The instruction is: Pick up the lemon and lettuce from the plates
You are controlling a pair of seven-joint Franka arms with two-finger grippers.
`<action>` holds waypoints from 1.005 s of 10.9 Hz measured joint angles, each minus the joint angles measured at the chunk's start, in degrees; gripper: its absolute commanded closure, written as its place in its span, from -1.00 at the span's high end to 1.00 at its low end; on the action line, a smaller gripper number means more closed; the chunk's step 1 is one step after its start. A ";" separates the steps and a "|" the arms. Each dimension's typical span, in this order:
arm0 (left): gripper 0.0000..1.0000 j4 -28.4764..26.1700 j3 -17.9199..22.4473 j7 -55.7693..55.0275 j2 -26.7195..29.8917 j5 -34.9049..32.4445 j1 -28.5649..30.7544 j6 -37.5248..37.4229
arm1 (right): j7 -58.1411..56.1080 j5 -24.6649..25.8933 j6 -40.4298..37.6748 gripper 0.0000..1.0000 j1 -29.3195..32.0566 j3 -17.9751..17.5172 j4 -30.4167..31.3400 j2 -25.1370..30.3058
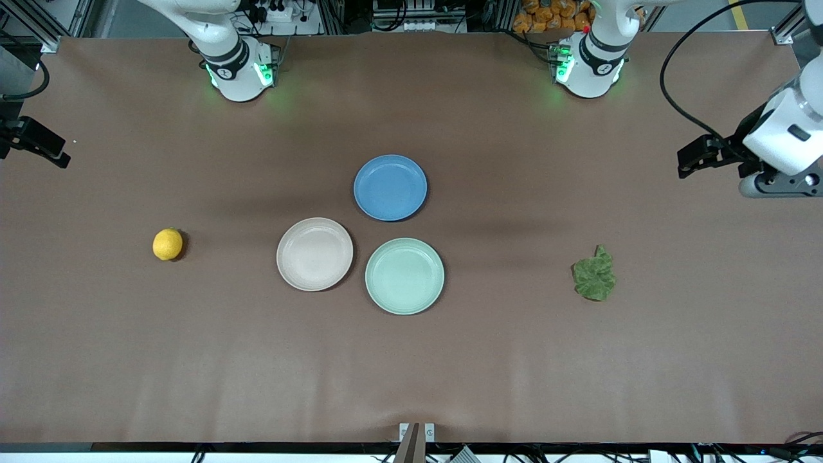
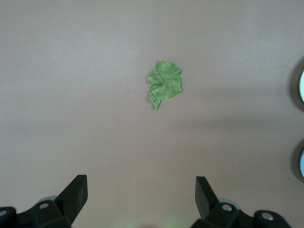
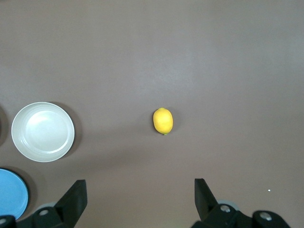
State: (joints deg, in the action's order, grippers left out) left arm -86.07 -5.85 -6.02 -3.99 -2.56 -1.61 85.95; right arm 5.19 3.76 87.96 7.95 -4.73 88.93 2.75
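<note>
The yellow lemon (image 1: 168, 244) lies on the bare brown table toward the right arm's end, on no plate. The wrinkly green lettuce (image 1: 594, 274) lies on the table toward the left arm's end. Between them sit the beige-pink plate (image 1: 314, 254) and the mint green plate (image 1: 404, 276), both with nothing on them. My left gripper (image 1: 685, 164) hangs open over the table's end by the lettuce (image 2: 164, 83). My right gripper (image 1: 61, 156) hangs open over the other end. In the right wrist view the lemon (image 3: 163, 120) sits well clear of the right gripper (image 3: 140, 186). The left gripper (image 2: 141, 183) holds nothing.
A blue plate (image 1: 390, 187) with nothing on it sits farther from the front camera than the other two plates, close beside them. Both arm bases (image 1: 239, 71) stand along the table's back edge. A small bracket (image 1: 416, 432) marks the near edge.
</note>
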 measured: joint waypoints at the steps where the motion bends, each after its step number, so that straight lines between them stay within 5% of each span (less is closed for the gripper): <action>1: 1.00 -1.46 0.06 0.00 0.29 0.00 0.06 0.93 | -0.33 -0.01 0.25 1.00 -0.04 -0.02 0.00 0.00; 11: 1.00 -3.33 1.72 0.00 2.75 2.60 0.00 1.53 | -6.24 -3.62 1.99 1.00 1.76 0.31 -1.53 -2.40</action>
State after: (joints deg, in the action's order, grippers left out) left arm -89.40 -4.13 -6.02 -1.24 0.04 -1.61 87.48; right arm -1.05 0.14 89.94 9.70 -4.42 87.39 0.35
